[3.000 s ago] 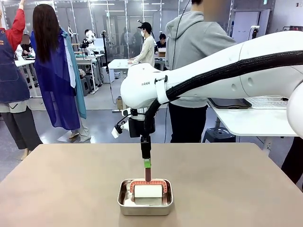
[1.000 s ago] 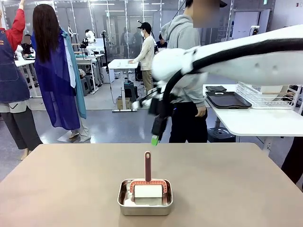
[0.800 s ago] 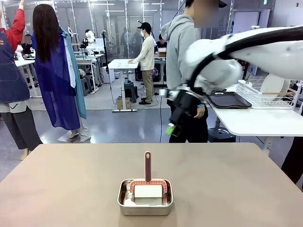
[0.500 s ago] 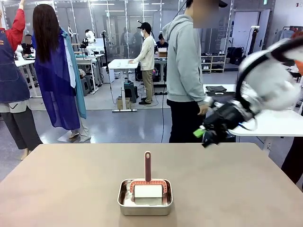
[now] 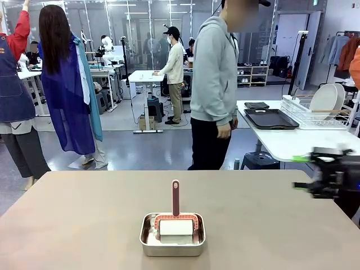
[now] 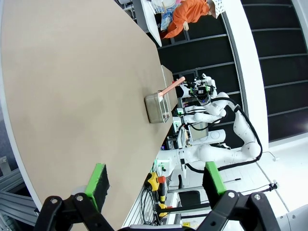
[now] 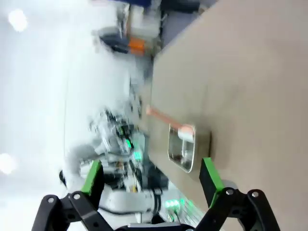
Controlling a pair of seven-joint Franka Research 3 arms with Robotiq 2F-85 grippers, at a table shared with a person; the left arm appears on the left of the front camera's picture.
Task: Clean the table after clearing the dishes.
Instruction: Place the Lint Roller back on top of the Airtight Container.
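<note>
Counter: the large rectangular brownish-taupe matte counter (image 5: pixel 84 225) is seen spread across the front view, bare except for one pan near its middle, toward the robot's side.
Pan and roller: a small square steel pan (image 5: pixel 172 235) is seen resting flat on the counter, with a white roller in a pink frame (image 5: pixel 176 225) lying inside it and the roller's pink handle (image 5: pixel 175 197) rising above the far rim.
Dishes: round white plates (image 5: pixel 325 99) are seen standing on edge in a wire dish rack (image 5: pixel 315 118) on a white side table (image 5: pixel 292 143) beyond the counter's far right corner; a dark rectangular tray (image 5: pixel 271 118) lies flat on that table beside the rack. No cutlery can be made out.
Right hand: the black right hand with green pads (image 5: pixel 329 174) is seen blurred at the picture's right edge, above the counter's right side and well apart from the pan; in its wrist view its green-padded fingers (image 7: pixel 210 176) are held wide apart with nothing between them, the pan lying farther off on the counter.
Left hand: the left hand (image 6: pixel 156 185) is shown in its wrist view with green-padded fingers (image 6: pixel 98 179) spread apart and nothing held, poised near the counter's edge, the pan well away.
Person: a person in a grey hooded top and dark trousers (image 5: pixel 212 90) is pictured standing beyond the counter's far side, turned toward the side table.
</note>
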